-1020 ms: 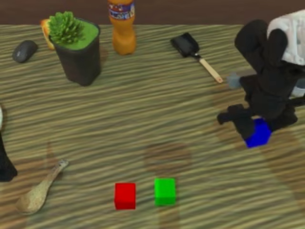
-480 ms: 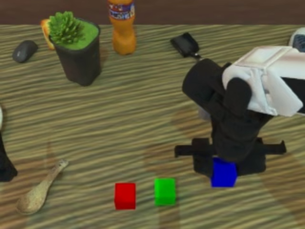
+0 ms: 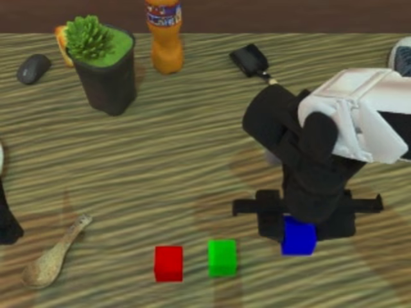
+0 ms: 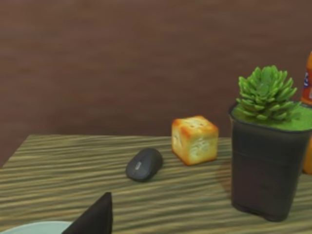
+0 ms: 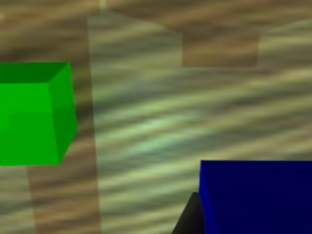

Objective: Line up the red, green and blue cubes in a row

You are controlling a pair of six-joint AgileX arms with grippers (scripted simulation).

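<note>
The red cube point(image 3: 168, 263) and the green cube point(image 3: 222, 257) sit side by side near the table's front edge. To their right, my right gripper point(image 3: 299, 230) is shut on the blue cube point(image 3: 299, 238), a small gap away from the green one and slightly farther back. The right wrist view has the blue cube point(image 5: 258, 195) close up against a dark finger point(image 5: 191, 220), with the green cube point(image 5: 34, 114) beyond. My left arm point(image 3: 6, 224) stays parked at the left edge.
A dark pot with a spiky plant point(image 3: 108, 77), an orange bottle point(image 3: 165, 35), a grey mouse point(image 3: 32, 67), a bread cube point(image 4: 194, 139) and a black scoop point(image 3: 250, 61) stand along the back. A wooden spoon point(image 3: 54, 256) lies front left.
My right arm carried the blue cube from the right side forward and leftward to beside the green cube, then barely shifted in the last half second. Red and green cubes stayed put.
</note>
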